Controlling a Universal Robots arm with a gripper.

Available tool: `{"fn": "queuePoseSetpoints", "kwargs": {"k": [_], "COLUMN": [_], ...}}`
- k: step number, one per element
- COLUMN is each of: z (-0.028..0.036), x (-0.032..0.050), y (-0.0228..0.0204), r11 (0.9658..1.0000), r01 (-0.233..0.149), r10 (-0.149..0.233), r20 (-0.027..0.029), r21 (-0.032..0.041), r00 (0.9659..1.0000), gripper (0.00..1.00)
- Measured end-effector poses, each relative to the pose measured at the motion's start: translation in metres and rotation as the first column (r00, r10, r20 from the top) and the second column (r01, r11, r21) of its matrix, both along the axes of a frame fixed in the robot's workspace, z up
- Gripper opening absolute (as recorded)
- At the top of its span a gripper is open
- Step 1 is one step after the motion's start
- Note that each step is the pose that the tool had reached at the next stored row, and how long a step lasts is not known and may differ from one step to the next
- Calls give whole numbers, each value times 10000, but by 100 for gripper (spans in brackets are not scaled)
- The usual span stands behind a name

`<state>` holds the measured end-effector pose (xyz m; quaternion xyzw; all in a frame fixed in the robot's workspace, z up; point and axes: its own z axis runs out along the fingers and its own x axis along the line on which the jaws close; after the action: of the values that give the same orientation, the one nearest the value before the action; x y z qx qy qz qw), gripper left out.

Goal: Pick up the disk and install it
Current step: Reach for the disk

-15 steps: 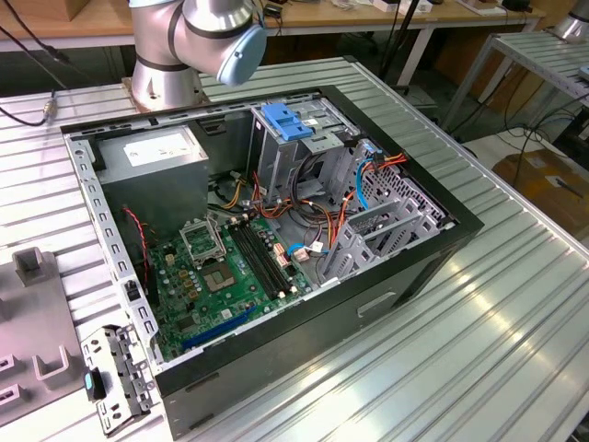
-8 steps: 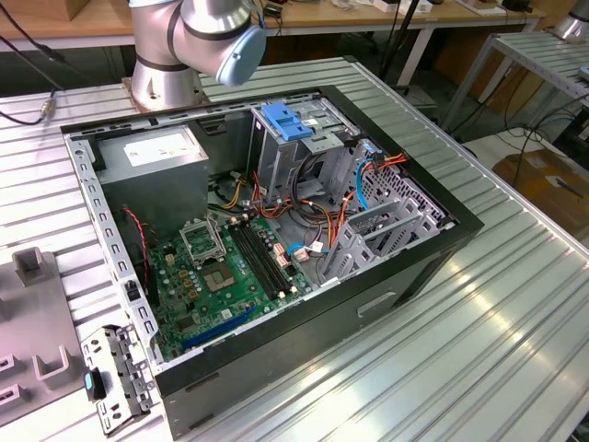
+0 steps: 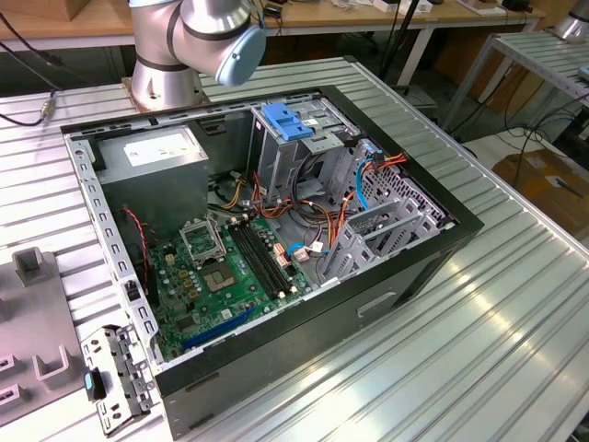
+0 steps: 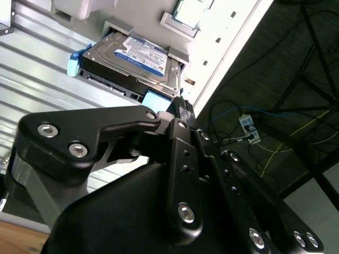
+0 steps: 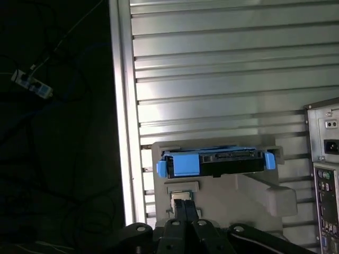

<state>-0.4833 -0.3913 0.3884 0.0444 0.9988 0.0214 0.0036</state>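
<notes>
The disk (image 4: 135, 58) is a silver-grey drive with a white-and-blue label. It stands on its edge in a grey holder (image 5: 228, 193) on the ribbed metal table. In the first wrist view the disk (image 5: 222, 163) is seen edge-on, with its blue carrier tab (image 5: 177, 164) facing me. My gripper (image 5: 185, 210) has black fingers that lie together with nothing between them. It hovers a short way off the holder, apart from the disk. In the second wrist view the gripper (image 4: 179, 106) has its tip just short of the disk's near edge.
An open computer case (image 3: 442, 249) lies on the table, with a motherboard (image 3: 230, 267), a grey box with a white sticker (image 3: 152, 152), and a metal cage topped by a blue latch (image 3: 285, 124). The table's edge (image 5: 124, 132) runs close beside the holder, with floor cables beyond.
</notes>
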Motion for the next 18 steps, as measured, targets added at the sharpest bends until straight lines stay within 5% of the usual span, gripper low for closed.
{"fn": "queuePoseSetpoints", "kwargs": {"k": [10, 18], "z": [-121, -130], "x": [181, 183], "y": [107, 111], "r11": [9999, 9999], "r01": [129, 135], "r10": [-129, -135], "r20": [-410, -437], "r21": [-3, -3], "r00": [9991, 9990], "gripper": [11, 11]}}
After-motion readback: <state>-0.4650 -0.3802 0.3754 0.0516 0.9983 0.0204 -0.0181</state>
